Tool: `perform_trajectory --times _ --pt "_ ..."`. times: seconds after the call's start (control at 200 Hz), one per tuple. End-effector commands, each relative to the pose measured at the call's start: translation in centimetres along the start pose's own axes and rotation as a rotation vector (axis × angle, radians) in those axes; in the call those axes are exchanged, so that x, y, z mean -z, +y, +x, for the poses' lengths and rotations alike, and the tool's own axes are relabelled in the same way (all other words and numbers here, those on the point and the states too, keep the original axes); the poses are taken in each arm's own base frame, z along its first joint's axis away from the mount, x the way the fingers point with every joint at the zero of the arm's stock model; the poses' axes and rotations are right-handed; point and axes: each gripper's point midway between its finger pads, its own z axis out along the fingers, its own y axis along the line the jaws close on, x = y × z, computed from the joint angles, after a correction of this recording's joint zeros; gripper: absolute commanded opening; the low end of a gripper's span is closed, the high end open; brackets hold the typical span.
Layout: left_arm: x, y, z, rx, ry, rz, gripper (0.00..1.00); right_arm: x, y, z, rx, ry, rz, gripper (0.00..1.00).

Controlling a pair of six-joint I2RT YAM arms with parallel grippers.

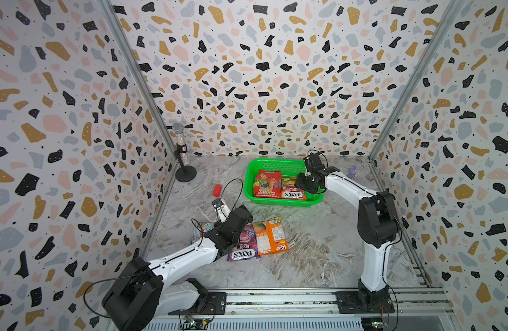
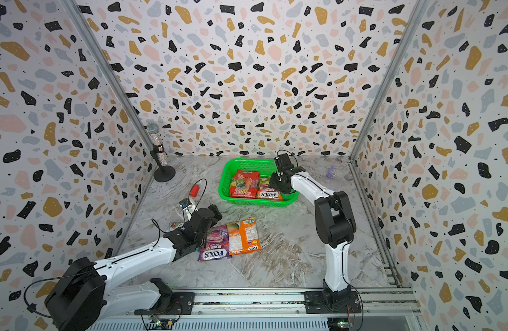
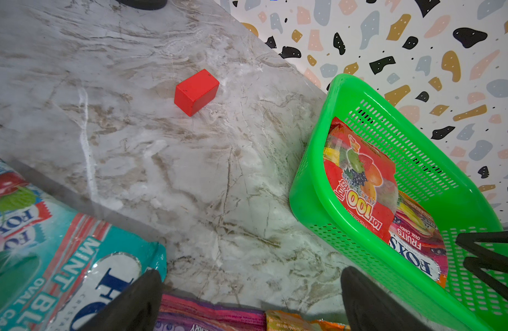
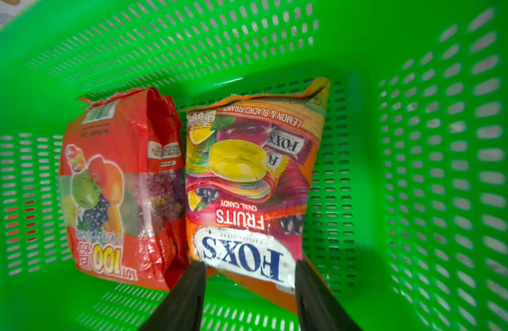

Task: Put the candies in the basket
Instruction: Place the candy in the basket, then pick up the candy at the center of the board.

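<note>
Basket point(image 1: 275, 165) sits at the rear of the table, long axis left–right. Inside, a red bag point(image 4: 115, 183) marked "100" and an orange-yellow bag point(image 4: 247, 172) marked "FOX'S FRUITS OVAL CANDY, LEMON & BLACKCURRANT" lie flat side by side. Long axes run front–back, logo ends at the near rim.

Right gripper point(image 4: 250, 265) is over the basket, fingers apart astride the FOX'S logo.

Nearer the front, the purple bag point(image 1: 245, 245), "BERRIES", touches the orange bag point(image 1: 271, 235). The teal bag point(image 3: 61, 258), "MINT", is mostly under the left arm.

Left gripper point(image 3: 251, 283): fingers apart over bare table.

Red block point(image 1: 217, 190) and microphone point(image 1: 181, 152) are left of the basket.
</note>
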Motion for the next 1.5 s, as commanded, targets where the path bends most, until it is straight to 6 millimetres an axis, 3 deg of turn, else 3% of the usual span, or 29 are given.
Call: perform_trajectory --times 0.0,0.12,0.385,0.486,0.586,0.701,0.901,0.991,1.086,1.201,1.497 --pt "0.7 -1.9 -1.3 -0.071 -0.004 0.062 1.0 6.2 1.6 -3.0 0.056 -0.133 -0.015 0.59" --pt "1.6 -4.3 -1.6 -0.187 0.027 0.162 1.0 7.8 1.5 -2.8 0.076 -0.159 -0.021 0.63" --pt "3.8 -8.1 -1.2 -0.212 0.02 0.448 1.0 10.1 2.7 -1.5 0.185 -0.167 -0.062 0.74" --pt "5.0 -10.0 -0.6 -0.227 0.042 0.575 1.0 10.5 4.7 0.8 0.238 -0.11 -0.192 0.73" --pt "5.3 -10.3 -0.4 -0.227 0.049 0.597 1.0 10.7 5.0 4.4 0.281 -0.095 -0.26 0.73" --pt "4.1 -8.0 -1.1 -0.166 0.011 0.468 1.0 11.6 4.1 8.5 0.331 -0.092 -0.309 0.73" --pt "3.1 1.5 -3.9 0.097 -0.171 0.036 1.0 12.3 1.5 15.7 0.401 -0.007 -0.359 0.73" --pt "3.4 4.2 -4.3 0.176 -0.242 -0.038 1.0 11.5 0.3 18.6 0.416 0.03 -0.363 0.73" --pt "3.7 4.6 -4.6 0.183 -0.261 -0.041 1.0 10.0 -0.8 20.7 0.418 0.082 -0.344 0.73" --pt "3.4 4.5 -4.4 0.176 -0.251 -0.045 1.0 8.6 -0.6 22.0 0.421 0.132 -0.337 0.73" --pt "2.3 3.7 -3.4 0.147 -0.193 -0.051 1.0 4.5 1.5 22.5 0.394 0.189 -0.247 0.69"
